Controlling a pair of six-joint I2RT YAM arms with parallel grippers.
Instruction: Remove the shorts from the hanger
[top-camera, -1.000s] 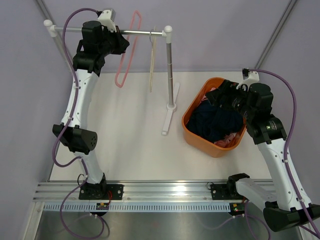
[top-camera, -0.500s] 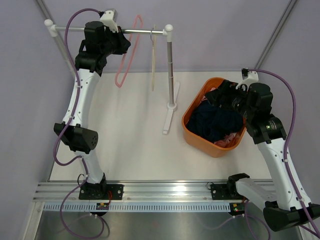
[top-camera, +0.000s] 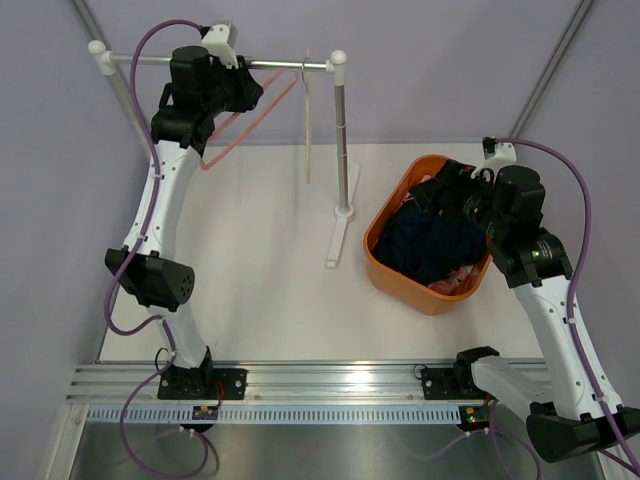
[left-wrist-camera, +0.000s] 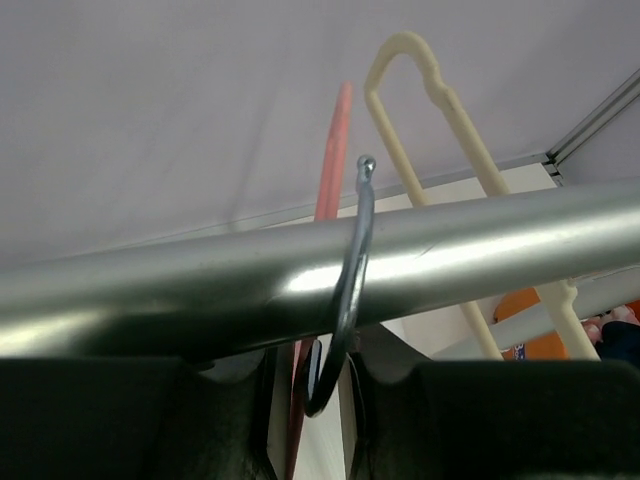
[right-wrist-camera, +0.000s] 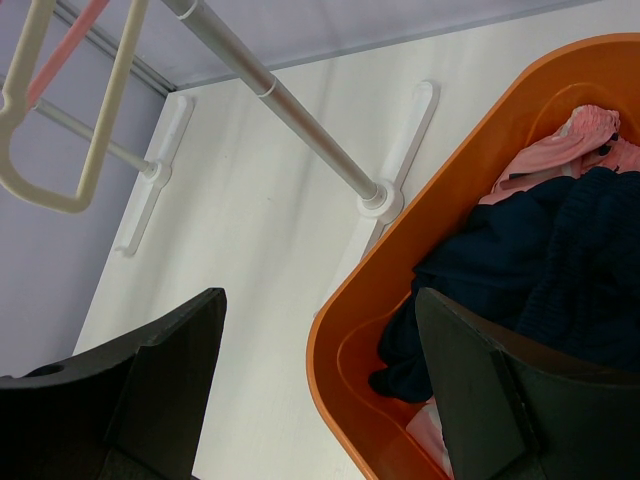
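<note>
The dark navy shorts (top-camera: 432, 245) and the pink patterned shorts (top-camera: 455, 281) lie crumpled in the orange basket (top-camera: 370, 247). In the right wrist view the navy shorts (right-wrist-camera: 560, 265) fill the basket and the pink shorts (right-wrist-camera: 575, 150) lie at its far side. My right gripper (top-camera: 442, 192) hangs open and empty over the basket's left rim (right-wrist-camera: 440, 210). My left gripper (top-camera: 250, 92) is up at the rack rail (top-camera: 140, 59), opening around the neck of the bare pink hanger (top-camera: 245, 125), which tilts down to the left. Its metal hook (left-wrist-camera: 350, 250) sits over the rail between my fingers.
A bare cream hanger (top-camera: 308, 130) hangs straight down from the rail right of the pink one. The rack's upright post (top-camera: 341, 140) and floor foot (top-camera: 338, 240) stand between the hangers and the basket. Lilac walls close the back and sides.
The pink hanger has swung from hanging straight down to tilted, its bottom lifted toward the left. The left gripper shifted slightly at the rail. The right arm has not moved.
</note>
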